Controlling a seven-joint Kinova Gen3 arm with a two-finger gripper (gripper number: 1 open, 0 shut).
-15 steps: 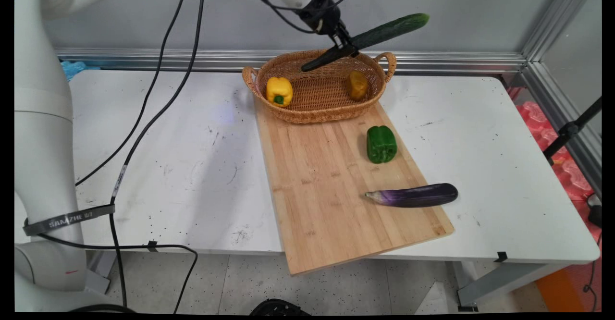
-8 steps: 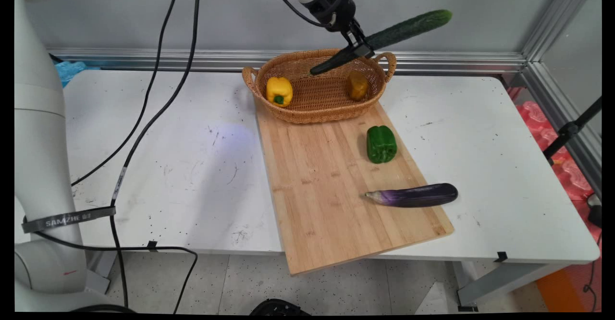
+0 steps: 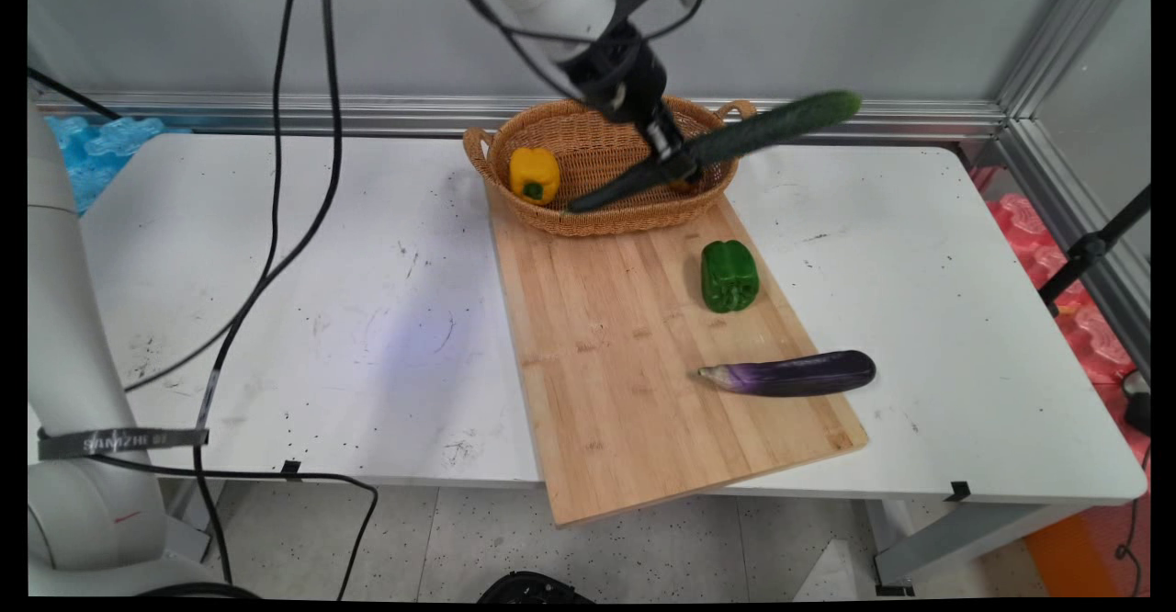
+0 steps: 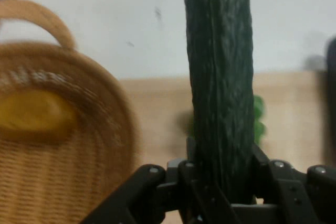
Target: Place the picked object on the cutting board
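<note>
A: What does the gripper (image 3: 678, 168) hold?
B: Its fingers are clamped on the cucumber (image 3: 735, 143), which is in the air above the right end of the wicker basket (image 3: 588, 217).
A: And near it?
B: A yellow pepper (image 3: 534, 174) lies in the basket.

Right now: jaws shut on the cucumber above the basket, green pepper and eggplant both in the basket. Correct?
Not quite. The gripper does hold the cucumber above the basket, but the green pepper and eggplant lie on the wooden board, as the main view shows.
</note>
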